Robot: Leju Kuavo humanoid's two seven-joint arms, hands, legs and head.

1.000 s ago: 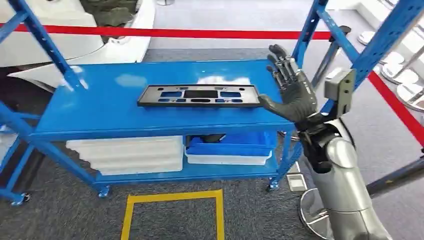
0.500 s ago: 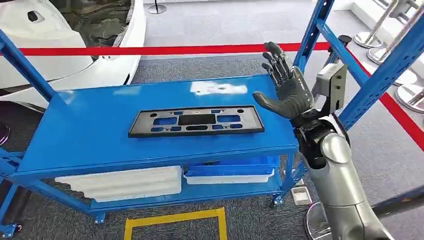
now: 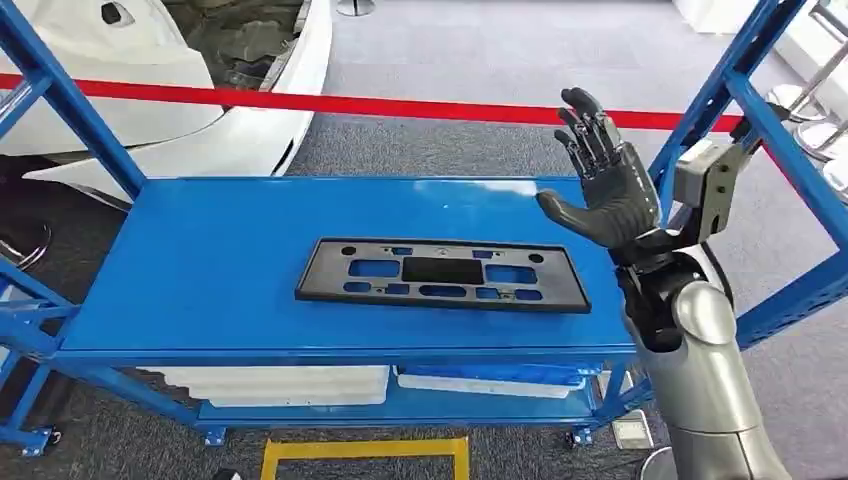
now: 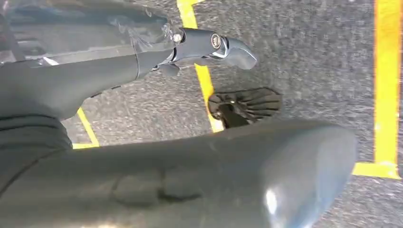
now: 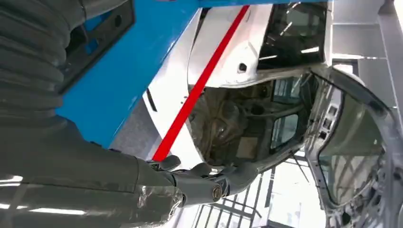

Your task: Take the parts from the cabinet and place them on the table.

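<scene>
The black part [image 3: 443, 274] lies flat, lengthwise, in the middle of the blue shelf [image 3: 200, 270] at frame centre, probably so a hand can reach its near edge from the front. The right hand [image 3: 608, 185], right of centre, is raised upright just past the part's right end, palm toward it, fingers spread and empty. The left hand [image 4: 209, 45] hangs over the floor, holding nothing.

Blue shelf top [image 3: 200, 270], black slotted panel [image 3: 442, 274] lying flat right of centre
</scene>
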